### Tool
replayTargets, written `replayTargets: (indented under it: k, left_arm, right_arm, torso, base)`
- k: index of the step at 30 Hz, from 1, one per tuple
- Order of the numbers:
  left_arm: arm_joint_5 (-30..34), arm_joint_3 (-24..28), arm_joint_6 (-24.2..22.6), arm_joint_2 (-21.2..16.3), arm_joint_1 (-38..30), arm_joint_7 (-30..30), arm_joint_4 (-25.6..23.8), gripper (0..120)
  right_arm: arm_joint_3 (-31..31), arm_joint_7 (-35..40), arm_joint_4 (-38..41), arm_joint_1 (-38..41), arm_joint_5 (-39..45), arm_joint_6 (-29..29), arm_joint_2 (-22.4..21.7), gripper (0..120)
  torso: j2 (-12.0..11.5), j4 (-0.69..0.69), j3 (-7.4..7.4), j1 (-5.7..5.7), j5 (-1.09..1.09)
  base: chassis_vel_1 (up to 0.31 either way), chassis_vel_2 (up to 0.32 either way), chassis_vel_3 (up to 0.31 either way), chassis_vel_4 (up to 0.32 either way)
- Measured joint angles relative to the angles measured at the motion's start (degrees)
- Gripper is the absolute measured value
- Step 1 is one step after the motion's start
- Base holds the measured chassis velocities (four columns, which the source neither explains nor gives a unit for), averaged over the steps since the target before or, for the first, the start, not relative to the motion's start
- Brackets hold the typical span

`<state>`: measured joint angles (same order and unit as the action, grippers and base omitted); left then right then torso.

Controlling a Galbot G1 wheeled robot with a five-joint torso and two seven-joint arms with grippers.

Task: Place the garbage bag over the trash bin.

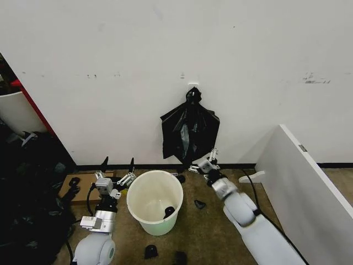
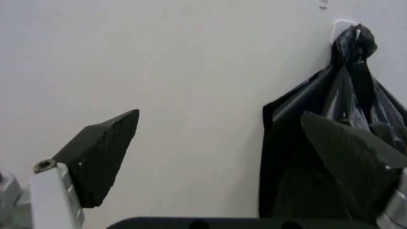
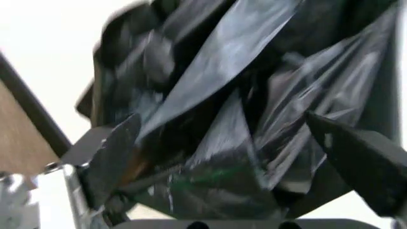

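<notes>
The garbage bag [image 1: 189,134] hangs on the wall from a white hook [image 1: 193,86], above and behind the trash bin [image 1: 155,201] on the floor. The right gripper [image 1: 202,160] is wide open at the bag's bottom edge, the plastic just in front of its jaws, not pinched. The left gripper [image 1: 117,165] is wide open and empty, beside the bin.

White rounded arms, silver wrists, black wedge-shaped jaws, seemingly rubber-padded.
</notes>
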<state>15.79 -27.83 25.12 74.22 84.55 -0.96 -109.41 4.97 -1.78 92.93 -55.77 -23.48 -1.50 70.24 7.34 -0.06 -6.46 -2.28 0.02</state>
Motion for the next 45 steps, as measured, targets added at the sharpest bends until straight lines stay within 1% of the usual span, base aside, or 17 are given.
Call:
replayTargets:
  k: [2,8,10,13,16,18,24,26,28,31,32,36,37,38,40,43,45]
  left_arm:
    - [0.0,0.0,0.0,0.0,0.0,0.0,0.0,100]
    - [0.0,0.2,0.0,0.5,-1.0,-0.2,0.6,100]
    - [0.0,0.2,0.0,0.5,-1.0,-0.2,0.6,100]
    - [-0.1,0.4,0.0,0.6,-1.1,-0.2,1.0,100]
    - [-0.2,0.5,0.0,0.8,-1.2,-0.2,1.1,100]
    - [-0.3,0.5,0.0,0.8,-1.2,-0.3,1.1,100]
    - [-0.5,0.7,0.1,0.8,-1.2,-0.3,1.1,100]
    - [-0.5,0.8,0.1,0.7,-1.3,-0.3,1.1,100]
    - [-0.8,1.6,0.4,-0.5,-1.7,0.2,1.3,100]
    - [-0.5,2.5,1.7,-3.2,-3.3,2.3,2.5,100]
    - [-0.5,2.5,1.7,-3.2,-3.3,2.3,2.5,100]
    - [3.2,3.4,3.5,-8.0,-7.2,7.7,5.3,100]
    - [5.6,4.0,3.6,-10.8,-9.9,10.0,7.2,100]
    - [6.9,4.4,3.3,-12.4,-11.6,11.2,8.4,100]
    - [7.5,4.6,3.1,-13.2,-12.4,11.7,9.0,100]
    - [9.0,6.1,1.9,-16.4,-17.6,14.2,12.8,100]
    - [9.0,7.2,0.8,-17.1,-20.2,14.5,14.3,100]
  right_arm:
    - [0.0,-0.1,-0.3,0.2,-0.4,-0.3,0.1,94]
    - [0.6,-0.3,-3.4,1.3,-7.0,-5.2,0.9,66]
    - [0.6,-0.3,-3.4,1.3,-7.0,-5.3,0.9,66]
    - [1.3,-0.3,-3.4,1.0,-7.8,-6.5,0.8,51]
    - [1.8,-0.3,-3.5,0.8,-8.0,-6.4,1.0,39]
    - [1.9,-0.2,-3.5,0.8,-8.0,-6.2,1.0,35]
    - [2.7,2.2,-2.5,-0.5,-6.5,-4.4,1.2,10]
    - [2.7,2.6,-1.9,-0.8,-5.7,-4.2,1.1,8]
    - [2.6,4.3,0.8,-2.3,-0.1,-3.6,0.4,0]
    - [2.1,5.2,5.2,-4.3,11.2,-1.2,-0.9,0]
    - [2.1,5.2,5.2,-4.3,11.2,-1.2,-0.9,0]
    - [2.1,4.1,9.7,-6.5,23.8,4.1,-2.1,0]
    - [2.2,3.0,10.7,-7.2,28.0,6.3,-2.3,0]
    - [2.4,2.1,11.0,-7.5,29.6,7.5,-2.3,0]
    - [2.5,1.6,11.0,-7.6,30.2,7.9,-2.3,0]
    - [2.2,-2.6,10.1,-6.9,33.9,11.7,-1.7,0]
    - [0.8,-4.7,8.8,-5.5,35.0,12.9,-1.2,0]
  torso:
    - [0.0,0.00,0.00,0.00,0.00]
    - [0.0,-0.01,0.00,0.00,0.00]
    - [0.0,-0.01,0.00,0.00,0.00]
    - [0.0,-0.01,0.00,0.00,0.00]
    - [0.0,-0.01,0.01,0.00,0.00]
    - [0.0,-0.01,0.01,0.00,0.00]
    - [0.0,0.00,0.01,0.01,0.00]
    - [0.0,0.00,0.01,0.01,0.00]
    - [0.0,0.00,0.01,0.01,0.00]
    - [0.0,0.00,0.01,0.01,0.00]
    - [0.0,0.00,0.01,0.01,0.00]
    - [0.0,0.00,0.01,0.01,-0.01]
    - [0.0,-0.02,0.01,0.01,-0.01]
    - [0.0,-0.01,0.01,0.01,0.00]
    - [0.0,-0.01,0.01,0.01,-0.01]
    - [0.0,-0.04,0.01,0.01,-0.02]
    - [0.0,0.07,0.00,0.01,0.01]
  base:
    - [0.000,0.000,0.000,0.000]
    - [0.000,0.000,0.000,0.000]
    - [0.000,0.000,0.000,0.000]
    - [0.000,0.000,0.000,0.000]
    - [0.000,0.000,0.000,0.000]
    - [0.000,0.000,0.000,0.000]
    - [0.000,0.000,0.000,0.000]
    - [0.000,0.000,0.000,0.000]
    - [0.000,0.000,0.000,0.000]
    - [0.000,0.000,0.000,0.000]
    - [0.000,0.000,0.000,0.000]
    - [0.000,0.000,0.000,0.000]
    - [0.000,0.000,0.000,0.000]
    - [0.000,0.000,0.000,0.000]
    - [0.000,0.000,0.000,0.000]
    - [0.000,0.000,0.000,0.000]
    - [0.000,0.000,0.000,0.000]
